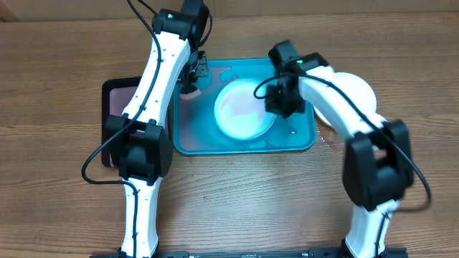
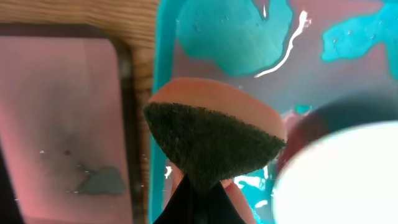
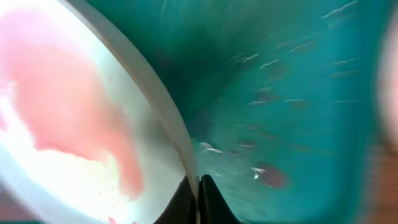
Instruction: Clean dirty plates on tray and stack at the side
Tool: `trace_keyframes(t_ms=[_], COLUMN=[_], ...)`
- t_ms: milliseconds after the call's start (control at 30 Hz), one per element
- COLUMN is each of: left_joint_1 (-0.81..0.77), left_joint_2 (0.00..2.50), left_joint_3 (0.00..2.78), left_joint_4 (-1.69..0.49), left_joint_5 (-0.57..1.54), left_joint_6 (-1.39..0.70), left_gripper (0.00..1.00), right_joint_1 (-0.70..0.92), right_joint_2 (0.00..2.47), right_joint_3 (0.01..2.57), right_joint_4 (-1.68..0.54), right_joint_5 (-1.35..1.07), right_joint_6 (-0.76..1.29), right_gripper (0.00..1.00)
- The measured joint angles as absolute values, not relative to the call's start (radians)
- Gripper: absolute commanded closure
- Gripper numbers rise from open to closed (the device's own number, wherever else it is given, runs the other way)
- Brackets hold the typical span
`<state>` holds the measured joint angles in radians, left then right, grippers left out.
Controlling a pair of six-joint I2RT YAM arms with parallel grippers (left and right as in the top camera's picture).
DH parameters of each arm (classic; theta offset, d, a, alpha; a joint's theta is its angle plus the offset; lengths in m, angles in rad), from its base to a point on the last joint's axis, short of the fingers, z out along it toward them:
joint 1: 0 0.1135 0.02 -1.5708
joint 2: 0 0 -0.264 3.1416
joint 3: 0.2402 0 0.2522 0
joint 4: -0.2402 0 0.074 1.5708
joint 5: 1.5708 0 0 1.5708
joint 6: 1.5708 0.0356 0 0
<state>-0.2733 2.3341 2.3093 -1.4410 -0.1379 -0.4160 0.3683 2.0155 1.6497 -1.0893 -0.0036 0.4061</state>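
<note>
A small round pale plastic plate [image 1: 240, 115] smeared red is held up over the middle of the large turquoise rectangular plastic tray [image 1: 295, 137], and its right rim is pinched by the right gripper [image 3: 199, 190]. A pinkish sponge with a dark scouring face [image 2: 214, 146] is clenched by the left gripper [image 1: 192, 77] over the tray's far-left corner.

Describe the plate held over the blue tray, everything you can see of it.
The plate is small, round and plastic-looking, with a white rim and a pale centre carrying a pink-red smear. It is held above the middle of the wet turquoise tray. The right gripper is shut on its right rim, the edge running between the fingertips. The sponge does not touch it.
</note>
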Motion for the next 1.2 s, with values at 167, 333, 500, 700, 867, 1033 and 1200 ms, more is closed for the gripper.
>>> trace_keyframes(t_ms=[167,333,500,700,867,1033,1200], left_joint_1=[-0.275,-0.275,-0.275,-0.275,-0.275,-0.275,-0.275], left_joint_2=[2.334,2.334,2.334,2.334,2.334,2.334,2.334], left_joint_3=[2.234,2.168,2.145,2.145,2.145,2.145,2.145], left_joint_4=[-1.393,-1.344,-1.334,-1.333,-1.333,-1.333,-1.333], left_joint_5=[-0.086,-0.037,-0.022,-0.017,-0.017,-0.017,-0.015], left_joint_6=[-0.416,-0.416,-0.416,-0.416,-0.416,-0.416,-0.416], left_gripper=[0.96,0.96,0.96,0.96,0.96,0.96,0.96], right_joint_1=[0.426,0.520,0.609,0.699,0.721,0.721,0.720], right_joint_2=[1.881,1.860,1.860,1.860,1.860,1.860,1.860], right_joint_3=[1.650,1.650,1.650,1.650,1.650,1.650,1.650], right_joint_4=[-1.153,-1.254,-1.333,-1.393,-1.406,-1.444,-1.543], right_joint_5=[0.264,0.546,0.783,0.997,1.083,1.133,1.162], right_joint_6=[0.465,0.582,0.707,0.809,0.835,0.846,0.929], right_gripper=[0.96,0.96,0.96,0.96,0.96,0.96,0.96])
